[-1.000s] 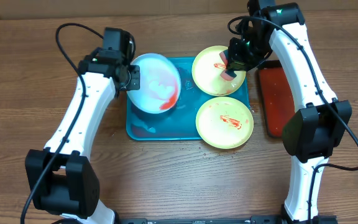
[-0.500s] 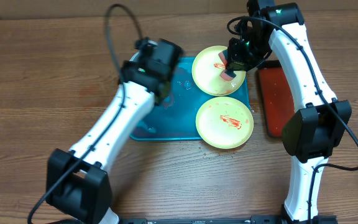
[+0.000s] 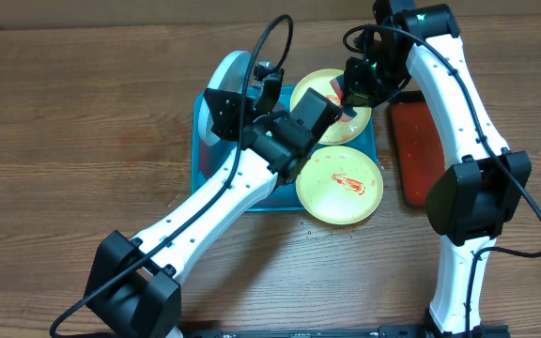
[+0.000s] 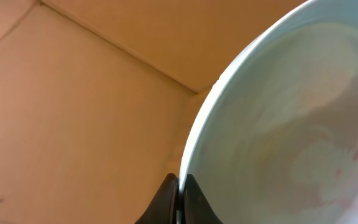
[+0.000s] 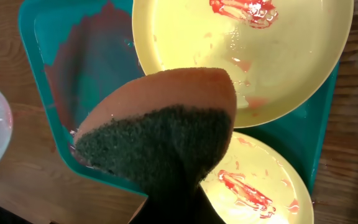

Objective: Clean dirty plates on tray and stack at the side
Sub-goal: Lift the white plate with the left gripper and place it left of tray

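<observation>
Both jaws loaded: plate left, sponge right.
Left gripper (image 4: 178, 198) pinches the rim of the blue-white plate (image 3: 225, 73), tilted above the tray (image 3: 202, 188). Right gripper (image 3: 353, 94) clamps a sponge (image 5: 166, 124) over the far yellow plate (image 3: 316, 91). The near yellow plate (image 3: 339, 185) overhangs the tray's corner.

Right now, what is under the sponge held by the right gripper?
The sponge in the right gripper hangs over a yellow plate smeared with red sauce, on the turquoise tray. The plate's part directly beneath is covered; contact cannot be told.
</observation>
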Tool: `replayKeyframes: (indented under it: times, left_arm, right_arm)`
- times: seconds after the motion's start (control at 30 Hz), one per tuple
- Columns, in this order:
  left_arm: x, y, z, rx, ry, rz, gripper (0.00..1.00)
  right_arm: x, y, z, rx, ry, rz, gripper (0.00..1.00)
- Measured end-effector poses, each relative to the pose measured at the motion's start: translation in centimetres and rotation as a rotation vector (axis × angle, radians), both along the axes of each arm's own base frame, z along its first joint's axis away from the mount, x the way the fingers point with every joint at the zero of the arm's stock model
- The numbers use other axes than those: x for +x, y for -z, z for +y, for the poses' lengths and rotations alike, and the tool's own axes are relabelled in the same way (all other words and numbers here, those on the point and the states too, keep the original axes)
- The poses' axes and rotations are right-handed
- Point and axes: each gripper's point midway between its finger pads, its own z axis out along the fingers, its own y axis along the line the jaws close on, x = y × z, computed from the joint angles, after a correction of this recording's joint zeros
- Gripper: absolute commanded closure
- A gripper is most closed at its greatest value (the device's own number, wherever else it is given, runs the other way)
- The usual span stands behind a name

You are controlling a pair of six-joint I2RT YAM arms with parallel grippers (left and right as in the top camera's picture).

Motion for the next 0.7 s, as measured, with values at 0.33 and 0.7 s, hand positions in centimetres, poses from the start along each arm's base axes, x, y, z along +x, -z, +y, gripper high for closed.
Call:
replayKeyframes:
  times: [0.33,0.7]
  left_arm:
    - [-0.1,-0.4,0.1,0.019,-0.011,-0.016,0.96]
    - [0.8,7.9,-2.1,-0.351,0.169,0.339,0.96]
  right_arm:
    - [0.0,0.0,0.0,0.000,0.001,0.001,0.96]
    - [0.0,0.0,0.0,0.000,0.001,0.000,0.96]
